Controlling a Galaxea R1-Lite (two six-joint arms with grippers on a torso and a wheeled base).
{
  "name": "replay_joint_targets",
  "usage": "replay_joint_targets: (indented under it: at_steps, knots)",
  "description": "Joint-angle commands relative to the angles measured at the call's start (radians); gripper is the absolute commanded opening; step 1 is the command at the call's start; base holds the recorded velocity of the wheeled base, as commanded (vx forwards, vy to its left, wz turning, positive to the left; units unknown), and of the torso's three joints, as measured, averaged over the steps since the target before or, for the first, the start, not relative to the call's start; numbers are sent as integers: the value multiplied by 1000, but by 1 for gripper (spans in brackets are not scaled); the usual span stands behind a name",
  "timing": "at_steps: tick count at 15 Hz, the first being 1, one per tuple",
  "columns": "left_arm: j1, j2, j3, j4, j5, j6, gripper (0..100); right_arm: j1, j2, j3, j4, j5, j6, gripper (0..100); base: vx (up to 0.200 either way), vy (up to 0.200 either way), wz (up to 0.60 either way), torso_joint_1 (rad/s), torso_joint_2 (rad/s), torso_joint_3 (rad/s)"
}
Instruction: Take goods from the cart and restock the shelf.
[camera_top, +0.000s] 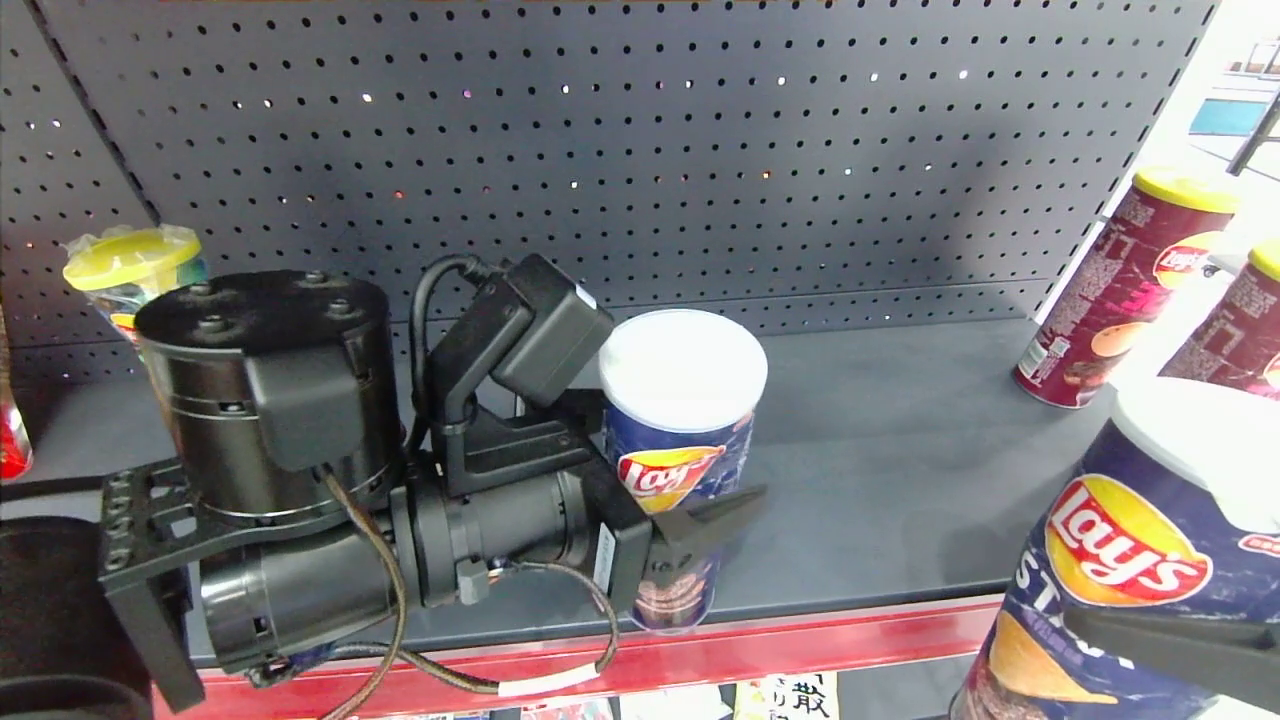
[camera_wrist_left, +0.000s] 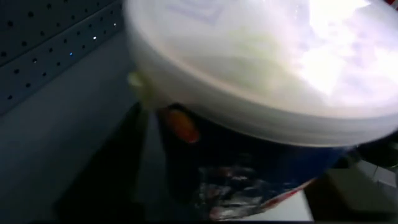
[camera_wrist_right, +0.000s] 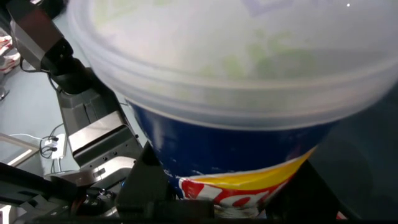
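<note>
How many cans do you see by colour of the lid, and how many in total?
White-lidded cans: 2
Yellow-lidded cans: 3
Total: 5

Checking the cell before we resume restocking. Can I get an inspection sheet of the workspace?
Surface: dark shelf deck with a red front edge.
Job's things: blue can with a white lid, upright near the front edge; second blue can off the shelf at the right.
Clutter: two maroon cans with yellow lids at the right end; wrapped yellow-lidded tub at the back left; red item at the left edge.
Grippers: left gripper at the blue can, grip unclear; right gripper shut on the second blue can.
Cables: braided cable loops from the left arm over the front edge.
Surroundings: pegboard behind.
</note>
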Motion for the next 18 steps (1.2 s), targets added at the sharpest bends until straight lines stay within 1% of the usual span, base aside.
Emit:
replay_joint_targets:
  at_steps: [1,3,5,7,9,10,12,14,15,16,18]
  knots:
    - [0,-7,5,-3,8,0,100,0,6,-3,0,0,-1,0,0,0,0,0,0,0]
    - [2,-8,19,-3,55,-3,100,0,48,-54,0,0,-1,0,0,0,0,0,0,0]
    - [9,-28,34,-3,70,-8,100,-1,123,-125,-42,0,-1,0,0,0,0,0,0,0]
    - [22,-74,94,-3,70,-7,100,-1,229,-175,-120,4,-2,0,0,0,0,0,0,0]
    - [22,-125,148,0,70,-5,100,-1,307,-221,-163,4,-2,0,0,0,0,0,0,0]
    - [23,-168,192,6,71,-3,100,-1,377,-273,-193,5,-2,0,0,0,0,0,0,0]
    - [42,-208,233,6,107,-2,100,-10,465,-342,-224,19,-2,0,0,0,0,0,0,0]
    - [66,-254,264,34,131,0,100,-35,545,-399,-262,46,-7,0,0,0,0,0,0,0]
    - [66,-254,264,34,131,0,100,-35,545,-399,-262,46,-7,0,0,0,0,0,0,0]
    - [98,-307,279,97,136,7,100,-33,629,-476,-292,51,-8,0,0,0,0,0,0,0]
    - [121,-344,293,141,133,13,100,-27,681,-545,-292,63,-11,0,0,0,0,0,0,0]
